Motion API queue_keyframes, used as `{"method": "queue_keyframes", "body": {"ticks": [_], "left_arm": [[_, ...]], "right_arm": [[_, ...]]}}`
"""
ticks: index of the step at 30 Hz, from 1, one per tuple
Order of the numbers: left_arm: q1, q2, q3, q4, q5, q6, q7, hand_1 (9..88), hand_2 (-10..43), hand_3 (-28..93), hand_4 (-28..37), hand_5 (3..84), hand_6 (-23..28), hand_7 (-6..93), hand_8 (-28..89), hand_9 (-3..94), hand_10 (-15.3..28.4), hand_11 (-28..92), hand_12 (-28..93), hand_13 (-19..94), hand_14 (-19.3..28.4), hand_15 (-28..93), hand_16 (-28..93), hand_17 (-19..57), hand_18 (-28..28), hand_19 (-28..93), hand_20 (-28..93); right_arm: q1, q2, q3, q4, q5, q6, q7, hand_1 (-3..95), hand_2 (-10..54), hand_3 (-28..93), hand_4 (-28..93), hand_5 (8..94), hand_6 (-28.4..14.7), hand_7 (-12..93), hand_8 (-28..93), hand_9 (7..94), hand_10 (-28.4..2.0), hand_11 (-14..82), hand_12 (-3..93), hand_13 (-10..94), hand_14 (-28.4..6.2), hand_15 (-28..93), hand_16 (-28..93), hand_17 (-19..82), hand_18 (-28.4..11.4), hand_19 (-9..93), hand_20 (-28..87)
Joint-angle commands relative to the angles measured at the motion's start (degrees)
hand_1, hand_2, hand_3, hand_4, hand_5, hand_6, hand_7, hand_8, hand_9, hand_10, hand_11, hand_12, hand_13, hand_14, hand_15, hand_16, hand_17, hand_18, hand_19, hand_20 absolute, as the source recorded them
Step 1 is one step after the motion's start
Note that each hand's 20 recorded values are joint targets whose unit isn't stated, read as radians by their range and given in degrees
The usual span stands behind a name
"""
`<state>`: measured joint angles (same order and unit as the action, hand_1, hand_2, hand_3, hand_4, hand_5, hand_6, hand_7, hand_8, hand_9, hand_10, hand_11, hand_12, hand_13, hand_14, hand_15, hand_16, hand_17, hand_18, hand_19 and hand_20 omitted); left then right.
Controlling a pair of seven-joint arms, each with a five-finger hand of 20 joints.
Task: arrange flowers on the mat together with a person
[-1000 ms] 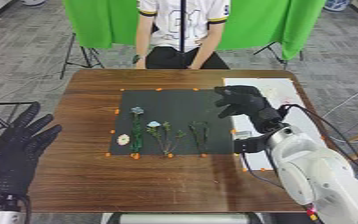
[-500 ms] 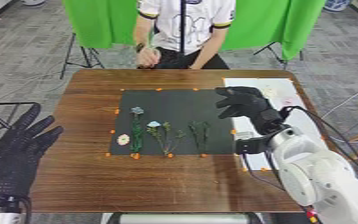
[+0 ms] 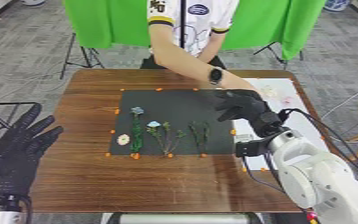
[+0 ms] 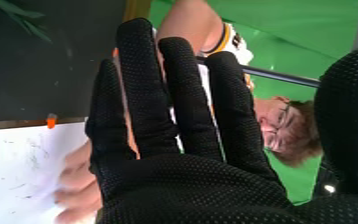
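Since the earlier frame, a person's arm has been stretched over the far edge of the surface. Head view: flowers are laid along the nearer half of the mat; the left robot hand is held open at the left edge, the right robot hand by the mat's right edge. Right wrist view: the right robot hand is released, fingers straight; a white sheet is partly covered by the person's hand.

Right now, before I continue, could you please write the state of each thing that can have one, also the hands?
Left hand: open
Right hand: open
Person's arm: stretched over the table
Oval flower head: lying, no stem visible
Blue flower: lying, stem straight
Pale blue flower: lying, stems spread
Green sprig: lying
Dark mat: spread flat
White sheet: spread flat
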<state>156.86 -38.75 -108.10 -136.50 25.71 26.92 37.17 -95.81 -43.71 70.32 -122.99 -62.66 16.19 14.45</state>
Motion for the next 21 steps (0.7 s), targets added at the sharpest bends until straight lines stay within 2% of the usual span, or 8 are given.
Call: {"method": "queue_keyframes", "body": {"ticks": [1, 2, 6, 8, 10, 11, 14, 21], "left_arm": [[0.7, -0.80, 0.41, 0.41, 0.27, -0.43, -0.79, 16.9, 5.8, 74, -28.3, 30.2, 3.8, 9.5, -8, 28.9, 14.2, 16, 13, 19, 21.0, 41, -3, -9.4, 18.6, 39, 20], [1.7, 1.00, 0.28, 0.40, -1.57, 0.33, 1.24, 16.9, 5.8, 74, -28.3, 30.2, 3.8, 9.5, -8, 29.0, 14.3, 16, 13, 19, 21.0, 41, -3, -9.4, 18.6, 39, 20], [1.5, 1.59, 0.08, 0.47, -1.56, 0.28, 1.08, 17.1, 5.8, 74, -28.3, 30.2, 3.9, 9.5, -8, 29.0, 14.2, 16, 13, 19, 21.0, 41, -3, -9.4, 18.6, 39, 20], [-0.2, -1.11, 0.38, 0.45, 1.03, -0.76, -1.94, 17.2, 5.9, 74, -28.3, 30.2, 3.9, 9.6, -8, 29.0, 14.2, 16, 13, 19, 21.0, 41, -3, -9.4, 18.7, 39, 20], [-1.2, -2.38, 0.51, 0.47, 2.32, -1.41, -3.48, 17.3, 5.9, 74, -28.3, 30.2, 3.9, 9.6, -8, 29.0, 14.2, 16, 13, 19, 21.0, 41, -3, -9.4, 18.7, 39, 20], [-0.7, -1.44, 0.51, 0.49, 1.61, -1.06, -2.46, 17.2, 5.9, 74, -28.3, 30.2, 3.9, 9.6, -8, 29.0, 14.3, 16, 13, 19, 21.0, 41, -3, -9.4, 18.7, 39, 20], [-1.4, -2.93, 0.47, 0.44, 3.06, -2.02, -4.48, 17.2, 5.9, 74, -28.3, 30.2, 3.9, 9.6, -8, 29.0, 14.3, 16, 13, 19, 21.0, 41, -3, -9.3, 18.8, 39, 20], [0.0, -0.81, 0.26, 0.40, 1.09, -1.10, -1.84, 17.3, 6.0, 74, -28.3, 30.2, 4.0, 9.7, -8, 29.0, 14.2, 16, 13, 19, 21.0, 41, -3, -9.2, 19.0, 39, 20]], "right_arm": [[-0.3, -0.3, 0.1, 0.0, -1.1, -0.6, 0.6, 24.9, -2.9, 72, -26, 51.7, -0.2, 14, -12, 57.8, -16.8, 16.3, 14.5, 51, -17.9, 52, 11, 10, -25.3, 60, 19], [-0.3, -0.3, 0.2, 0.0, -1.1, -0.7, 0.6, 24.9, -2.9, 72, -26, 51.7, -0.2, 14, -12, 57.8, -16.9, 16.2, 14.5, 51, -17.9, 52, 11, 10, -25.3, 60, 19], [0.0, 0.0, -0.2, 0.1, -0.8, -0.3, 0.1, 24.9, -2.8, 72, -26, 51.7, -0.1, 14, -12, 57.8, -16.9, 16.3, 14.5, 51, -17.9, 52, 11, 10, -25.3, 60, 19], [0.3, -0.1, -0.4, 0.3, -0.4, -0.5, -0.1, 24.8, -2.9, 72, -26, 51.7, -0.1, 14, -12, 57.8, -16.8, 16.3, 14.5, 51, -17.9, 52, 11, 10, -25.3, 60, 20], [0.2, -0.2, -0.3, 0.3, -0.3, -0.6, -0.1, 24.7, -2.8, 72, -26, 51.7, -0.1, 14, -12, 57.8, -16.8, 16.2, 14.5, 51, -17.9, 52, 11, 10, -25.3, 60, 20], [0.6, -0.1, -0.5, 0.4, -0.3, -0.5, -0.3, 24.7, -2.8, 72, -26, 51.6, -0.1, 14, -12, 57.8, -16.9, 16.2, 14.5, 51, -18.0, 52, 11, 10, -25.3, 60, 20], [0.2, -0.3, 0.1, 0.6, 1.2, -1.3, -0.5, 24.7, -2.7, 72, -26, 51.6, 0.0, 14, -12, 57.8, -16.9, 16.3, 14.5, 51, -18.0, 52, 11, 10, -25.3, 60, 20], [1.3, 0.1, -0.5, 1.1, 1.8, -1.3, -1.0, 23.2, -1.4, 72, -26, 51.2, -0.3, 13, -12, 56.5, -17.0, 15.1, 14.2, 49, -19.0, 47, 10, 9, -25.6, 59, 19]]}}
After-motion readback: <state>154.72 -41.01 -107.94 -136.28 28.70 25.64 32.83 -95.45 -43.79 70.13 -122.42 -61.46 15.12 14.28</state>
